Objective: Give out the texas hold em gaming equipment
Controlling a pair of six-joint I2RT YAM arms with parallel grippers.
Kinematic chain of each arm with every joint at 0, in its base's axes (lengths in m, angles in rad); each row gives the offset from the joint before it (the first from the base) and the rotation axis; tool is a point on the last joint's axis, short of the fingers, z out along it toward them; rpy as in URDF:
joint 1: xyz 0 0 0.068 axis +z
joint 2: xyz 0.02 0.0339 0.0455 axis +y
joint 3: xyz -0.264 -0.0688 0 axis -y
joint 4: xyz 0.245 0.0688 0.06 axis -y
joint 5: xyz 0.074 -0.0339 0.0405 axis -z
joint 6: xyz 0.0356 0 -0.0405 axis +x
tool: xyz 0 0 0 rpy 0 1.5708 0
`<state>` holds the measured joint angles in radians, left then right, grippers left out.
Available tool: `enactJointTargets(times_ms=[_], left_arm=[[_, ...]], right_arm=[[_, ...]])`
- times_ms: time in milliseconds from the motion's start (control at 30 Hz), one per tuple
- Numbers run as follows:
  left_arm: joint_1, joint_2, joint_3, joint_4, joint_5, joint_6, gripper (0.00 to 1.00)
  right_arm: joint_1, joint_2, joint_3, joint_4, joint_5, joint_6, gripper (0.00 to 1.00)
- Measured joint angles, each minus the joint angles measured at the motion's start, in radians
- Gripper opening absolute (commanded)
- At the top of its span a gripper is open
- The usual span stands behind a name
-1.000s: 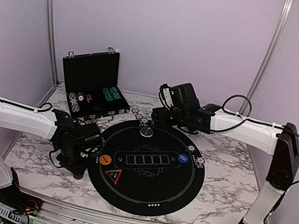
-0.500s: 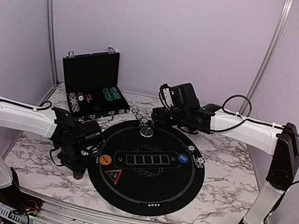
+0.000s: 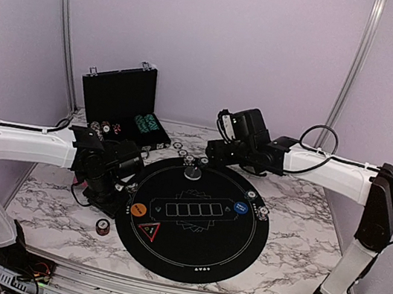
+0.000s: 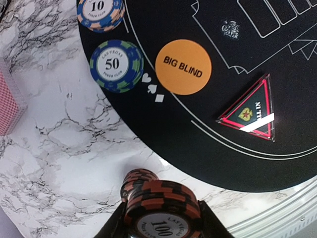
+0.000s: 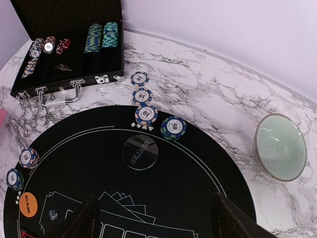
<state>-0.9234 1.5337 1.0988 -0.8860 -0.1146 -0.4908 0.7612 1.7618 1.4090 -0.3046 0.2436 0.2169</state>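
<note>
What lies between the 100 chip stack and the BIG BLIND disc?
Nothing loose: a strip of bare marble tabletop, then the black mat with its printed white lines, from the 100 chip stack to the BIG BLIND disc. The left wrist view shows it.

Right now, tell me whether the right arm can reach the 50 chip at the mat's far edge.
Probably yes: the right gripper hangs open and empty nearby, and the 50 chip lies flat and uncovered beside a 10 chip.

White-shelled arms [image 3: 26, 147] with black joints [image 3: 376, 203], looped black cables [image 3: 321, 126], black left claw [image 4: 161, 225] and right claw [image 5: 158, 220].
</note>
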Motion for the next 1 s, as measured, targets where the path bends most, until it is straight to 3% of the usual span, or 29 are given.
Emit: enactJointTargets(times_ms=[267,733,1000], left_arm=[[-0.033,0.156,0.179,-0.026,0.0,0.035,0.39],[-0.158,0.559,0.631,-0.033,0.018,0.096,0.39],[-0.212,0.738,0.76,-0.032,0.023,0.106,0.39]], right_arm=[[-0.061,-0.127,-0.119,0.006,-0.006,0.018,0.74],[-0.098,-0.274,-0.263,0.003,0.011,0.032,0.74],[-0.103,-0.338,-0.29,-0.005,0.042,0.047,0.74]])
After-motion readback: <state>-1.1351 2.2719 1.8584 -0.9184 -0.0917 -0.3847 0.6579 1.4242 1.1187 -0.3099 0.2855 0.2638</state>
